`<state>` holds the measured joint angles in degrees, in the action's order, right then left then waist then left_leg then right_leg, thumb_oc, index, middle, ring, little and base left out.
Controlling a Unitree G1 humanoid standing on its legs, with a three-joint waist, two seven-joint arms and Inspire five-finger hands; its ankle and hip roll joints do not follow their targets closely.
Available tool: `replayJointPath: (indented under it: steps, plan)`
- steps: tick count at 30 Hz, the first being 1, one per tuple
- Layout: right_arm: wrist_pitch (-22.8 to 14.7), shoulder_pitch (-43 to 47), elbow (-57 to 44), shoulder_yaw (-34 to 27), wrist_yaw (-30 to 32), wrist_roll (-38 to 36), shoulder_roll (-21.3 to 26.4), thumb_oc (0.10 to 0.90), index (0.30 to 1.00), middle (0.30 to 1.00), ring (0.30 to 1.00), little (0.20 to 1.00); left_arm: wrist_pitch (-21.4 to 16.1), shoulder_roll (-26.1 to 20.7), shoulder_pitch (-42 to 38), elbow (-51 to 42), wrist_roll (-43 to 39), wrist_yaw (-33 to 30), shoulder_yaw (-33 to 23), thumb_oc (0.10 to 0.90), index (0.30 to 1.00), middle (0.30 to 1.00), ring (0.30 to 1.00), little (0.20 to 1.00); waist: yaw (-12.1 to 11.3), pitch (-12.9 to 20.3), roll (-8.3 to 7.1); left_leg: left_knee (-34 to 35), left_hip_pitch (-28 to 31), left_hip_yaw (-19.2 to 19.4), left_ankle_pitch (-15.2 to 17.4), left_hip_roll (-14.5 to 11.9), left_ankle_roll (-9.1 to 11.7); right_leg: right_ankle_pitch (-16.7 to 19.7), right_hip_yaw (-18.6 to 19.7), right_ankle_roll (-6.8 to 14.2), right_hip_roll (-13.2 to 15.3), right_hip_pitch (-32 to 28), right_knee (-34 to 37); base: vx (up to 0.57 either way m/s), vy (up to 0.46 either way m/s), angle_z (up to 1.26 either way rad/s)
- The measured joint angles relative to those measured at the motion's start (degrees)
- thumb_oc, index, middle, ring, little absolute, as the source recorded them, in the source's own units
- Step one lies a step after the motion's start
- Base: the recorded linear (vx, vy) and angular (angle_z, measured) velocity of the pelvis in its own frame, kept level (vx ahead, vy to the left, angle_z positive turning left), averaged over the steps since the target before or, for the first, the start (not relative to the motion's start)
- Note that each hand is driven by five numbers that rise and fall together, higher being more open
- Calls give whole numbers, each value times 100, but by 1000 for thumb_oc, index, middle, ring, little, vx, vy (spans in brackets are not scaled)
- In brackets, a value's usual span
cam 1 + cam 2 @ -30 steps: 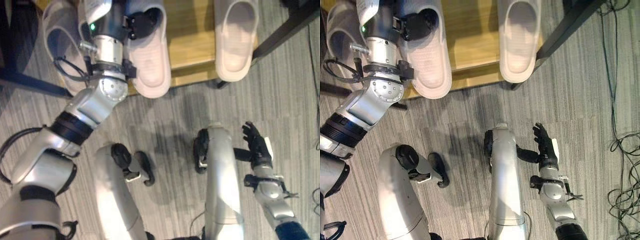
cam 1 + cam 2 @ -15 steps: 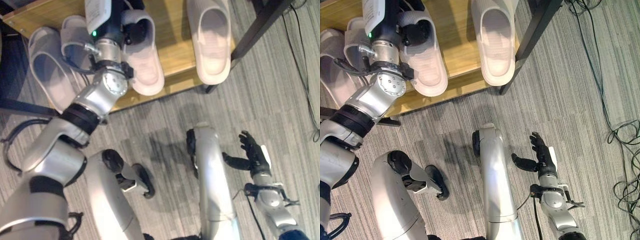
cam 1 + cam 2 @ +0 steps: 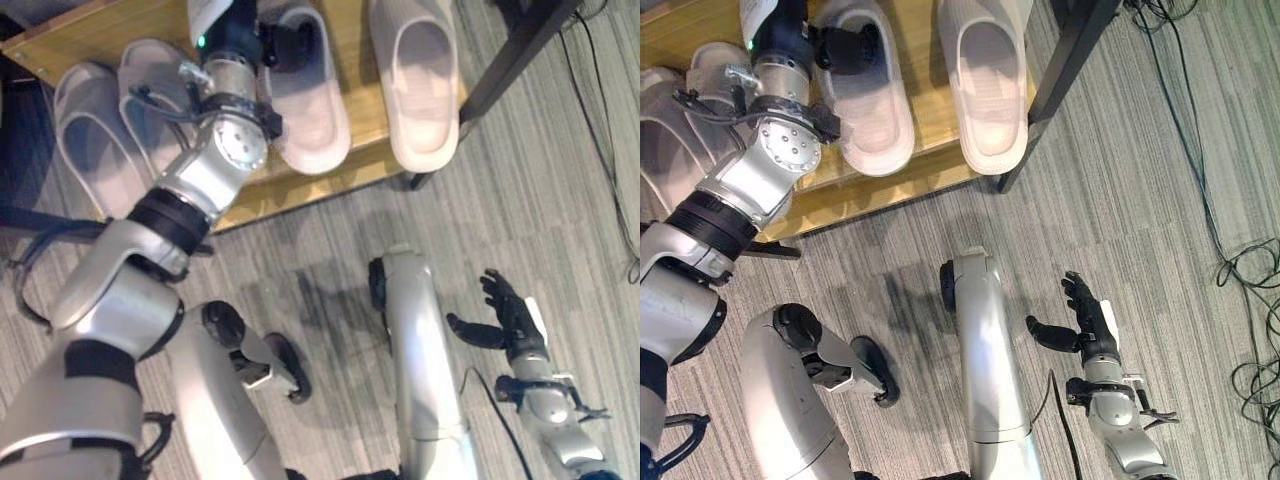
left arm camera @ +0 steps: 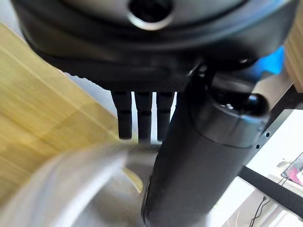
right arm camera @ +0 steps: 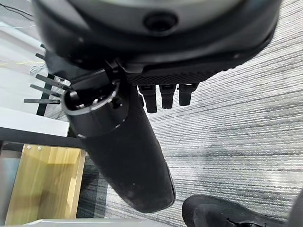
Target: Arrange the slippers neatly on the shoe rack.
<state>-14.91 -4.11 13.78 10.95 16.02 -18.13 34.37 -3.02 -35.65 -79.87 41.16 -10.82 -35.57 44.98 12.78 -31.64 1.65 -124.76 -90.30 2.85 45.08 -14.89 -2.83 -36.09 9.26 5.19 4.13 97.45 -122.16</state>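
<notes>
1. The left hand (image 3: pixel 285 45) reaches into the toe opening of a pale slipper (image 3: pixel 312 115) lying on the wooden shoe rack (image 3: pixel 300 185). Its fingers (image 4: pixel 138 113) point straight ahead in the left wrist view, with the strap just in front of them; I cannot tell whether they grip it.
2. Another slipper (image 3: pixel 420 85) lies near the thumb side, and two more slippers (image 3: pixel 110 130) sit beyond the back of the hand.
3. Risk: a loose hold could let this slipper twist, so the pair ends up crooked.
4. Risk: a careless withdrawal could drag it over the rack's front edge.
5. The right hand (image 3: pixel 510 320) hangs over the carpet, fingers relaxed and empty.
</notes>
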Motion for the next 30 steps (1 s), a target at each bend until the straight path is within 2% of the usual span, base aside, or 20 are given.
replayJointPath:
  steps: [7, 10, 18, 20, 30]
  plan:
    - [4, -11, -6, 30, -80, 0, 32, 800, 900, 900, 900, 900, 3, 120, 20, -106, -15, 1, -37, 800, 900, 900, 900, 900, 6, 3, -125, -2, 37, 65, 9, 90, 18, -68, 104, 29, 72, 4, -106, 0, -17, 8]
    - [1, 372, 690, 243, -55, 25, 13, 800, 900, 900, 900, 900, 24, 427, 265, -249, 1, -1, -295, 800, 900, 900, 900, 900, -75, 6, -136, 0, 86, 108, 11, 162, 24, -169, 139, 33, 158, -41, -177, -2, 18, 14]
    - [29, 182, 665, 407, -63, 426, 0, 800, 900, 900, 900, 900, 65, 267, 421, -574, 25, 0, -360, 800, 900, 900, 900, 900, -51, 5, -138, -7, 85, 142, 63, 208, 50, -250, 176, 4, 202, -9, -241, -2, 2, 3]
    - [29, 176, 664, 409, -61, 461, 0, 800, 900, 900, 900, 900, 64, 267, 616, -819, 24, -6, -511, 800, 900, 900, 900, 900, -69, 5, -138, -11, 104, 161, 63, 213, 51, -271, 210, 4, 215, -14, -274, -8, -6, 6]
    - [43, 130, 661, 419, -72, 522, -3, 800, 900, 900, 900, 900, 55, 202, 1048, -1590, 25, -4, -546, 800, 900, 900, 900, 900, -202, 6, -137, -80, 123, 155, 73, 285, 109, -373, 250, -29, 268, -14, -431, -7, -3, 4]
